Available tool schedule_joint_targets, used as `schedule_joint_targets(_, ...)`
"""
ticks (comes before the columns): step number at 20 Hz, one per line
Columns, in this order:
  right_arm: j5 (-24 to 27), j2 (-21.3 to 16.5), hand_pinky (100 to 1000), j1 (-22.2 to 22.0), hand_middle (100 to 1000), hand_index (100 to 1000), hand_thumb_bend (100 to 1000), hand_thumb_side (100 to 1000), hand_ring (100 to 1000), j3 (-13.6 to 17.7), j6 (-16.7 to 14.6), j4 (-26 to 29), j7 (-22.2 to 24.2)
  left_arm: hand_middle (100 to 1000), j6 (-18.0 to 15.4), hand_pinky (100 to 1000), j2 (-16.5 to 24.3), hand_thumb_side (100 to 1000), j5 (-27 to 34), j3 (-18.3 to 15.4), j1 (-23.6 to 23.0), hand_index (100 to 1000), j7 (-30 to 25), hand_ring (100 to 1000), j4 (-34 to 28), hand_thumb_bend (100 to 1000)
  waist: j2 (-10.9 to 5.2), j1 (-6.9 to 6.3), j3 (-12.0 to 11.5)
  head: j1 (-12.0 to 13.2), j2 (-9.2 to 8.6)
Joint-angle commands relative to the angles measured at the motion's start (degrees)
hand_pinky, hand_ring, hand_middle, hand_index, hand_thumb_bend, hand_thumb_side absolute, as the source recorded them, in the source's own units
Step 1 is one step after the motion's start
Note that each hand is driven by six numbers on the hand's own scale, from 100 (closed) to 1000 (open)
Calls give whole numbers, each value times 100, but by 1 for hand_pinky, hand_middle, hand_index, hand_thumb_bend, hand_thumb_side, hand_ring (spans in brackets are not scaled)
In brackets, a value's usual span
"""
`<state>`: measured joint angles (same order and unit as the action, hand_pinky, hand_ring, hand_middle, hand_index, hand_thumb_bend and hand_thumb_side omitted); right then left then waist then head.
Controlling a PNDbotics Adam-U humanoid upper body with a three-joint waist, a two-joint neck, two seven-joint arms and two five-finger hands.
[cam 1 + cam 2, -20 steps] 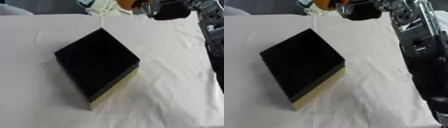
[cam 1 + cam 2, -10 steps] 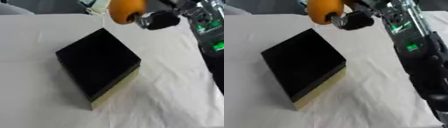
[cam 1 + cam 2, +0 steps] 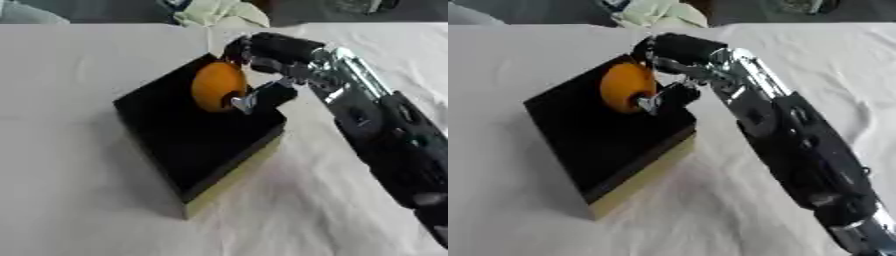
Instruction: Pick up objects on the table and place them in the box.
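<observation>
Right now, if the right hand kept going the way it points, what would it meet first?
The right hand, curled round the orange ball, points down and left, so it would likely meet the black box first; its height above the box is unclear.

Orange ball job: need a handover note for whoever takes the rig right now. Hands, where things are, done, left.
Right hand: fingers curled round the orange ball, held over the black box.
Left hand: not in view.
Box sits on the white tablecloth, yellowish side showing at its near edge.
Done: ball picked up and brought over the box.
Left: release the ball into the box; whether it touches the dark inside cannot be told.
</observation>
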<state>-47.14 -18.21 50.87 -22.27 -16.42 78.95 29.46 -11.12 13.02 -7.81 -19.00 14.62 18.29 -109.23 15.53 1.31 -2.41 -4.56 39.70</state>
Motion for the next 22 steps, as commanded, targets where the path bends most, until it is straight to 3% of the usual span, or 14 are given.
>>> schedule_joint_targets(1, -269, -33, 837, 100, 847, 953, 305, 791, 887, 5, -199, 34, 48, 633, 5, 436, 93, 653, 12, -21, 54, 493, -9, 469, -117, 160, -96, -16, 1, -13, -56)
schedule_joint_targets(3, -534, -45, 864, 115, 843, 953, 508, 880, 897, 53, -343, 174, 21, 633, 6, 436, 95, 653, 11, -20, 52, 494, -12, 469, -116, 159, -101, -18, 14, -10, -54)
schedule_joint_targets(4, -676, -45, 873, 118, 851, 959, 547, 892, 905, 80, -387, 252, -58, 633, 6, 436, 95, 653, 12, -19, 53, 494, -13, 469, -117, 159, -103, -20, 20, -12, -57)
schedule_joint_targets(8, -944, -29, 880, 114, 861, 973, 544, 813, 903, 140, -516, 433, -308, 633, 5, 437, 99, 652, 12, -22, 52, 494, -7, 469, -114, 159, -116, -28, 32, -15, -61)
schedule_joint_targets(14, -904, -1, 885, 140, 864, 980, 550, 799, 904, 143, -619, 571, -331, 633, 4, 437, 96, 651, 9, -14, 55, 494, -19, 470, -113, 159, -120, -27, 37, -18, -75)
schedule_joint_targets(18, -803, 9, 862, 118, 833, 967, 426, 744, 868, 214, -560, 660, -366, 633, 7, 437, 95, 653, 9, -18, 52, 493, -21, 470, -114, 157, -116, -23, 37, -8, -58)
schedule_joint_targets(21, -404, -102, 794, 55, 773, 909, 116, 667, 765, 472, -317, 1073, -652, 633, 11, 437, 100, 653, -1, -34, 47, 494, -6, 470, -116, 157, -115, -25, 48, 17, -56)
schedule_joint_targets(22, -135, -185, 779, 22, 753, 891, 100, 635, 741, 649, -131, 1312, -851, 633, 13, 438, 103, 653, -2, -43, 45, 494, 4, 470, -119, 157, -119, -25, 62, 38, -45)
